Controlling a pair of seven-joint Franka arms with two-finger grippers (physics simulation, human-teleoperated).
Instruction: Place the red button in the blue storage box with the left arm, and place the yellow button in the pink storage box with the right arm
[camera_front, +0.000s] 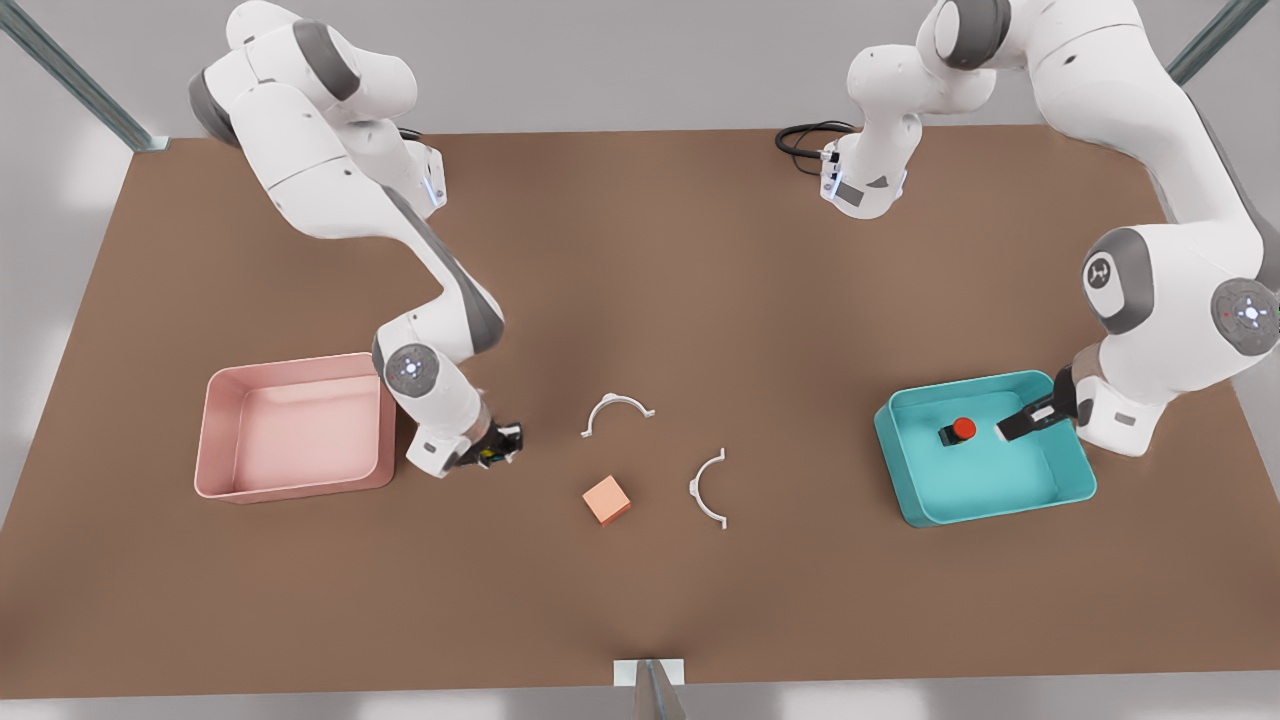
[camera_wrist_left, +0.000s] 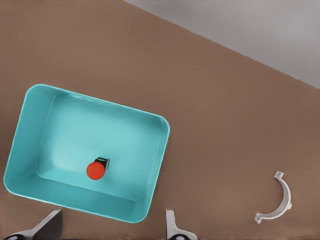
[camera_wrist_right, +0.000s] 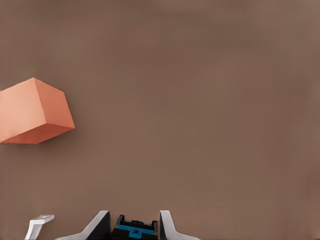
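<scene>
While the red button (camera_front: 963, 429) sits on the floor of the blue box (camera_front: 908, 470), roughly mid-tray, cap toward the front view's right, the left hand (camera_front: 1018, 425) hangs over that box near its wall on the front view's right, fingers spread w/ nothing between them. In the left wrist view the button (camera_wrist_left: 96, 170) lies apart from all four walls of the box (camera_wrist_left: 155, 165), and the two fingertips (camera_wrist_left: 172, 227) sit wide apart at the frame edge.

Right hand (camera_front: 497, 445) is low over the tabletop (camera_front: 640, 260), just beside the pink box (camera_front: 300, 487) on its front-view-right side, outside the wall. Its fingers (camera_wrist_right: 167, 225) are pinching a small black part w/ a blue piece in the right wrist view; a speck of yellow shows at the hand in the front view, but I can't tell for sure it's the yellow button. Pink box holds nothing visible.

Mid-tabletop: orange cube (camera_front: 607, 500), plus two white curved clips (camera_front: 616, 410) (camera_front: 708, 488), all apart from each other and from both boxes. Cube (camera_wrist_right: 32, 112) is near the right hand. Back half of the tabletop is open brown surface; black cable (camera_front: 805, 138) at the back edge by the arm on the front view's right.
</scene>
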